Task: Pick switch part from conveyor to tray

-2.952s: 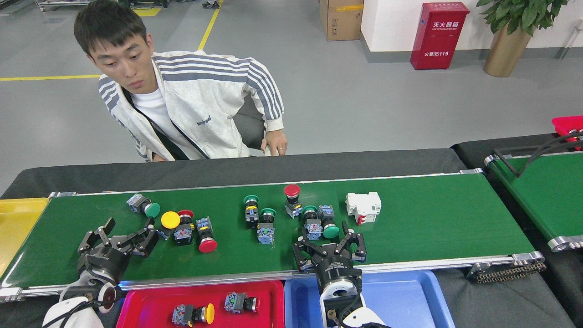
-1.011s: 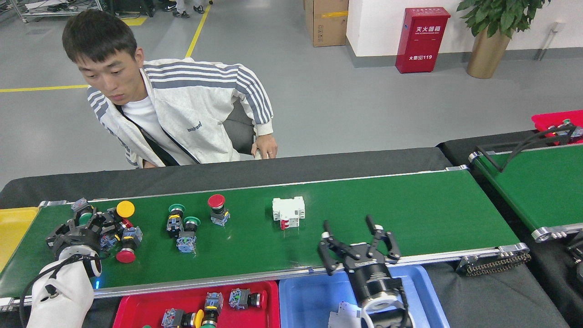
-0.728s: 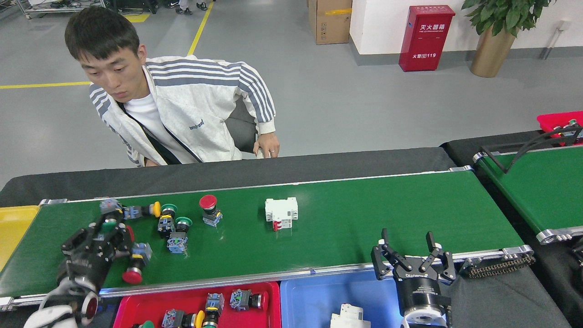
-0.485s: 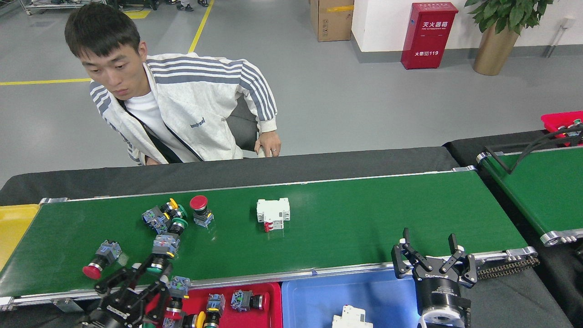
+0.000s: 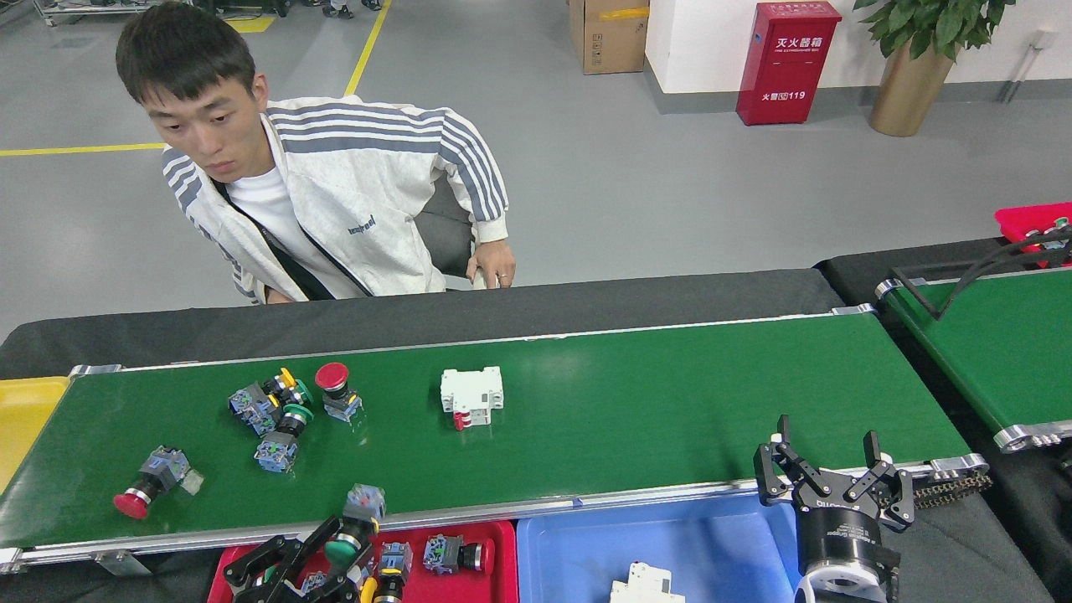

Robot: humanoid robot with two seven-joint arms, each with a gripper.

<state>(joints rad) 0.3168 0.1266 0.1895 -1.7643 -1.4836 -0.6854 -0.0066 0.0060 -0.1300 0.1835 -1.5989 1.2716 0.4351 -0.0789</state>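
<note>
The conveyor [image 5: 670, 402] carries several push-button switch parts at its left: a red-capped one [image 5: 335, 389], a small cluster [image 5: 266, 402], a green-capped one [image 5: 280, 440] and a red-capped one lying on its side [image 5: 151, 481]. A white breaker [image 5: 471, 396] sits mid-belt. At the bottom edge my left gripper [image 5: 335, 544] is shut on a green-capped switch part [image 5: 356, 519], over the front rail and the red tray [image 5: 501, 544]. More switch parts [image 5: 448, 554] lie in that tray. My right gripper [image 5: 827, 444] stands open and empty at the belt's front right rail.
A blue tray [image 5: 695, 544] beside the red one holds a white breaker [image 5: 643, 584]. A yellow tray [image 5: 21, 410] sits at the belt's left end. A second green belt [image 5: 997, 343] and a red bin [image 5: 1034, 219] are at the right. A person [image 5: 335, 193] sits behind the table.
The parts on the belt have drifted left. My left gripper has moved right along the front rail with the switch part, over the red tray. My right gripper has shifted slightly right.
</note>
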